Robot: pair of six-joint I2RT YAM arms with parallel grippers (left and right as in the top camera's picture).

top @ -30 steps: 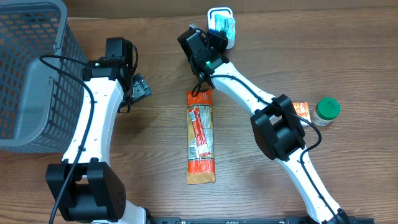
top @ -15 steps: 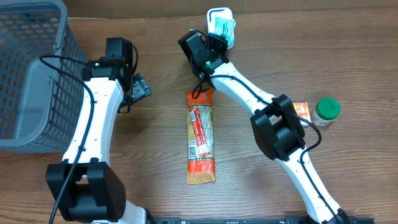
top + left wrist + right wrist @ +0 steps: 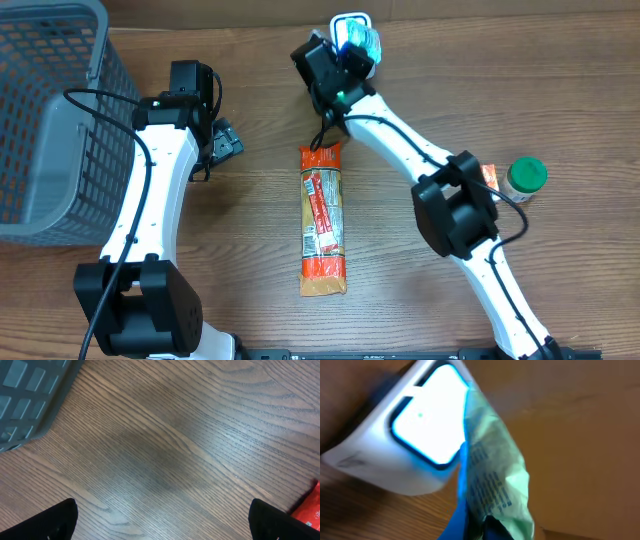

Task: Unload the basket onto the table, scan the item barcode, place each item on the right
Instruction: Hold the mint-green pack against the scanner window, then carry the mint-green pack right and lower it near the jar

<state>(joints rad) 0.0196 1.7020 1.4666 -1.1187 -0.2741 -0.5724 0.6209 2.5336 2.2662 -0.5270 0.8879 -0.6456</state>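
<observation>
Wooden table, packet print, right wrist only

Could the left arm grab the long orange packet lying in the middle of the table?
Probably yes. The left tool is open and empty, the orange packet lies flat off to its side, and only bare table shows between them.

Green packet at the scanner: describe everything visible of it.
The green packet is a small crinkled pouch of thin, film-like wrap, pale green with a blue edge and lines of dark print too blurred to read. It stands roughly upright, pinched at its lower end by the right arm's fingers, before the lit window of the white scanner. Whether it touches the scanner cannot be told.
</observation>
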